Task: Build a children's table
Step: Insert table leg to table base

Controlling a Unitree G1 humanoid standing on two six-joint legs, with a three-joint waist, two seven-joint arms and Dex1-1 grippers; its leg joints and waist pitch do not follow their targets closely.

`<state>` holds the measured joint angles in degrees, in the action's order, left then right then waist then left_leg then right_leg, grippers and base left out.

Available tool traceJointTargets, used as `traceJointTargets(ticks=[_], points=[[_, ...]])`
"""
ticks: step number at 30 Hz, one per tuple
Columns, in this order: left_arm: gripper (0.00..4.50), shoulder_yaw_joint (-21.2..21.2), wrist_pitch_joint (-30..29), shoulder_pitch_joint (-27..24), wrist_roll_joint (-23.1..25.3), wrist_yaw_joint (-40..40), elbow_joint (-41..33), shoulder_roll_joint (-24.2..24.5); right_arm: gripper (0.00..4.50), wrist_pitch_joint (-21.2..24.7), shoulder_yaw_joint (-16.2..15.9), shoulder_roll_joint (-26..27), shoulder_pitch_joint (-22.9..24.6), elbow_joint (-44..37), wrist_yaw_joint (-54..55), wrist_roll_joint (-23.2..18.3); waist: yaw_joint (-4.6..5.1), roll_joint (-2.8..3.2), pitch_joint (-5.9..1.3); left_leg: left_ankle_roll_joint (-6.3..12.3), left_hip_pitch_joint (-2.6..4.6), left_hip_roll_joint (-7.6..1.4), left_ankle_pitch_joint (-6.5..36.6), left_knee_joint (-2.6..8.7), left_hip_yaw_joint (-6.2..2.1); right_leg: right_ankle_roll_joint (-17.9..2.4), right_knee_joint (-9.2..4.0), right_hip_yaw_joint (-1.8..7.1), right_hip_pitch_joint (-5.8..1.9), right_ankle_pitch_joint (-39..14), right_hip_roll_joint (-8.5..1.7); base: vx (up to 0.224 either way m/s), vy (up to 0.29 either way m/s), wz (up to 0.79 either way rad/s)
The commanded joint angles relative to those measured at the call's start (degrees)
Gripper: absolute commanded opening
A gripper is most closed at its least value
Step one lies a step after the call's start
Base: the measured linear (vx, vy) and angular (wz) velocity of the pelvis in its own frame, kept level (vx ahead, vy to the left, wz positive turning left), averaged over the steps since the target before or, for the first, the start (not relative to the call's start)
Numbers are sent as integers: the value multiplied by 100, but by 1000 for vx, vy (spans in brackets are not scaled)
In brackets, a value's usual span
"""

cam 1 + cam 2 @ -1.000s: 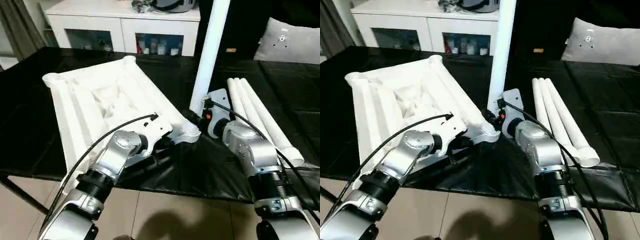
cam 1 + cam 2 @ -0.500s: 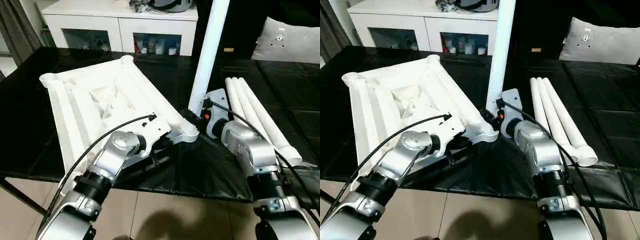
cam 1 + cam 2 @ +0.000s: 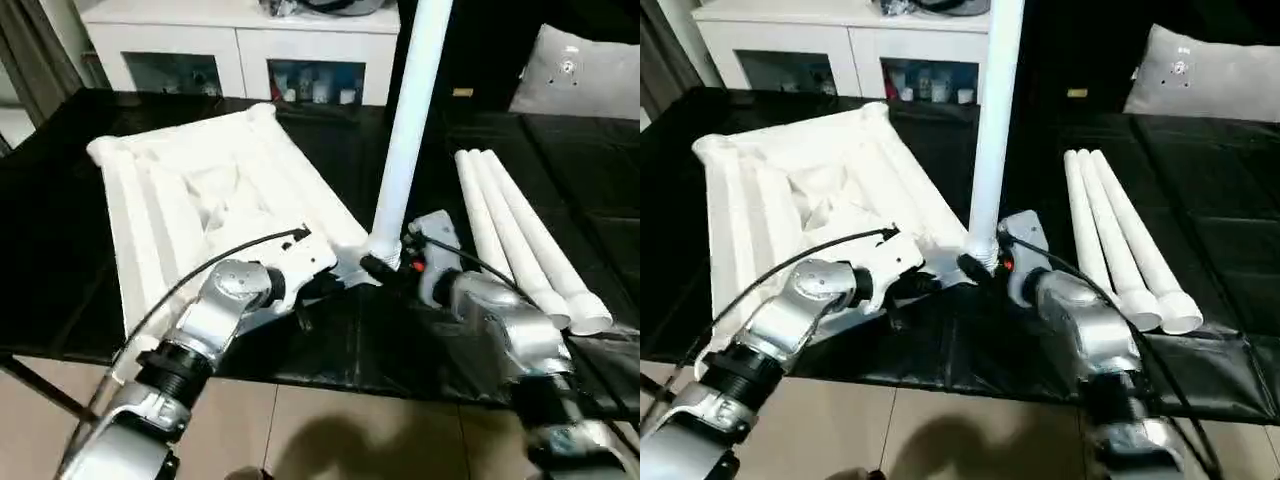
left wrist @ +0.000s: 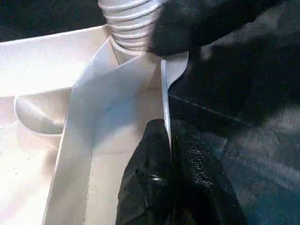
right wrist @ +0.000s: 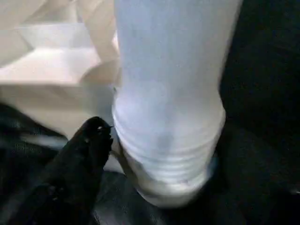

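Plastic throughout, so we judge the children's table light, stiff and rather slick. Its top [image 3: 210, 200] lies ribbed side up at centre left of the frame on the black table [image 3: 60, 240]. We count four legs: one upright leg [image 3: 405, 150] standing in the near corner socket at frame centre, and three spare legs [image 3: 520, 235] lying side by side at right. Our left gripper [image 4: 169, 154] is pinched shut on the top's thin rim, a sound hold. Our right gripper [image 5: 154, 145] looks open around the upright leg's ribbed base, though blur hides one finger. Legs are best taken near the thick end.
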<state>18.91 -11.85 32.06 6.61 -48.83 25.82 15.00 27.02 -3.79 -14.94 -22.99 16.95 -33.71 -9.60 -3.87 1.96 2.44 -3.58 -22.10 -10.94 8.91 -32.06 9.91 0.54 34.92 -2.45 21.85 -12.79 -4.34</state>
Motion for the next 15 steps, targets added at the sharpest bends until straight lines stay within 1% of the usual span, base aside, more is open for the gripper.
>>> traceJointTargets(ticks=[1,2,4,5,8,9,10,12,15], points=[[0,26,209,103,85,-113,-12,154,426,-43,-32,-94,153,57,-206,-25,-23,36,-355,75,84,-175,914,286,-61,-1289,-350,195,-263,625,-310,0,0,0],[0,69,304,91,59,-247,19,224,437,-183,7,-246,213,-30,-423,-74,-31,22,-371,127,80,-168,896,264,-56,-1355,-334,187,-281,771,-308,0,0,0],[0,89,333,90,58,-308,41,259,448,-243,25,-333,242,-81,-553,-108,-34,19,-367,197,83,-177,879,256,-54,-1410,-321,179,-277,813,-309,0,0,0],[0,116,398,96,68,-379,84,305,448,-340,40,-451,279,-145,-723,-149,-38,18,-358,236,78,-178,908,251,-51,-1433,-323,178,-282,730,-319,0,0,0],[0,153,485,109,83,-479,146,370,448,-429,69,-619,325,-231,-958,-211,-48,27,-349,281,91,-186,968,244,-41,-1449,-342,186,-276,509,-326,0,0,0],[0,189,582,130,98,-571,209,426,448,-515,136,-745,317,-235,-1112,-244,-60,23,-346,292,93,-190,976,242,-39,-1452,-348,189,-273,429,-332,0,0,0],[0,212,625,143,107,-635,250,461,448,-532,220,-816,285,-229,-1201,-301,-74,24,-350,299,94,-188,961,235,-36,-1462,-344,191,-273,390,-331,0,0,0],[0,247,660,149,123,-700,275,500,448,-487,274,-864,257,-250,-1267,-370,-98,25,-356,307,96,-192,884,226,-36,-1480,-326,192,-271,456,-324,0,0,0],[0,278,700,141,125,-765,291,541,448,-475,239,-910,278,-296,-1350,-387,-126,25,-363,336,98,-192,850,214,-36,-1514,-307,187,-267,514,-323,0,0,0]])
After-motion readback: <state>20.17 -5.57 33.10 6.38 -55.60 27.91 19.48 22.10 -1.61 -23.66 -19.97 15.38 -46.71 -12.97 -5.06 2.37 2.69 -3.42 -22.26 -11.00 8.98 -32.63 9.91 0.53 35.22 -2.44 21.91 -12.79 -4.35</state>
